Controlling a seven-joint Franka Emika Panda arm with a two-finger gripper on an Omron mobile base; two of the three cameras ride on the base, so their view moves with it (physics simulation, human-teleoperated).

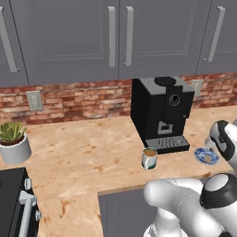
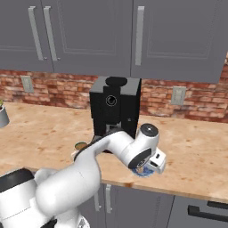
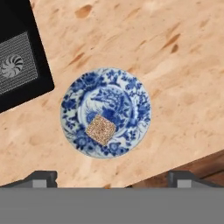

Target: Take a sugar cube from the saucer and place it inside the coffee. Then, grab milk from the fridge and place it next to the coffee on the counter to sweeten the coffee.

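Evenly lit, flat rendered light, no clear single source. Soft, faint shadow under the coffee machine (image 1: 161, 111) and beside the mug (image 1: 149, 158) on the counter (image 1: 83, 152). Dull sheen on the white arm (image 2: 84, 173), no hard glare. Upper cabinets (image 1: 92, 32) a uniform dim grey. Low resolution in both base views: brick wall (image 1: 78, 97) smeared, edges jagged. Hand view sharper: saucer (image 3: 127, 89) pattern and sugar cube (image 3: 101, 129) grain legible, almost no shadow beneath. No lens distortion at the edges, no depth blur.
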